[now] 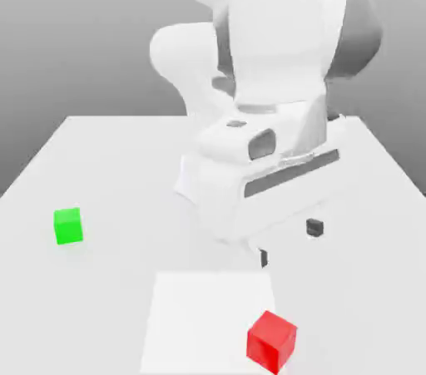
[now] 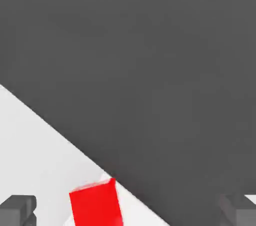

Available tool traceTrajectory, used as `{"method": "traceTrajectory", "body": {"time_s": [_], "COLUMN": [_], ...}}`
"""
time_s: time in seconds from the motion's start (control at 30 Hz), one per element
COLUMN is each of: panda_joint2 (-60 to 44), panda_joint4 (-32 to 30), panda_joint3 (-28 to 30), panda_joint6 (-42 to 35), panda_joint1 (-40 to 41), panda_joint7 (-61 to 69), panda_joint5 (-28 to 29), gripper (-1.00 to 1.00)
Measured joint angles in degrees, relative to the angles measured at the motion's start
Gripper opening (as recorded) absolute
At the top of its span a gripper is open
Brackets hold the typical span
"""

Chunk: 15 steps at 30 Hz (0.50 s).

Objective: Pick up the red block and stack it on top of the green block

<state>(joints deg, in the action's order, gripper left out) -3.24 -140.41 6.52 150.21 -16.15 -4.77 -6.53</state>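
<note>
The red block (image 1: 271, 340) is seen resting on the table (image 1: 100, 157) near its front edge, on a slightly lighter square patch, well apart from the green block (image 1: 68, 226), which lies toward the exterior view's left. The gripper (image 1: 289, 242) is held above the table with its jaws fully spread and nothing between them. The red block is judged rigid, light and smooth-faced, so it should be taken across two opposite flat sides, at mid-height, to prevent slipping or twisting.
</note>
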Motion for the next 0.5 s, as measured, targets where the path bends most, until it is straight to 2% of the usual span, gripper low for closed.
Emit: {"method": "traceTrajectory", "body": {"time_s": [0.13, 0.27, 0.3, 0.5], "panda_joint2": [-7.8, -16.1, -18.0, -18.9], "panda_joint4": [-1.3, -0.5, -0.2, 0.0], "panda_joint3": [-0.2, -1.6, -2.0, -2.2], "panda_joint6": [3.6, 10.0, 11.5, 12.2], "panda_joint1": [-0.3, 0.6, 0.9, 1.1], "panda_joint7": [3.7, 5.5, 5.8, 6.0], "panda_joint5": [2.7, 1.8, 1.4, 1.2], "gripper": [0.00, 0.00, -1.00, -1.00]}}
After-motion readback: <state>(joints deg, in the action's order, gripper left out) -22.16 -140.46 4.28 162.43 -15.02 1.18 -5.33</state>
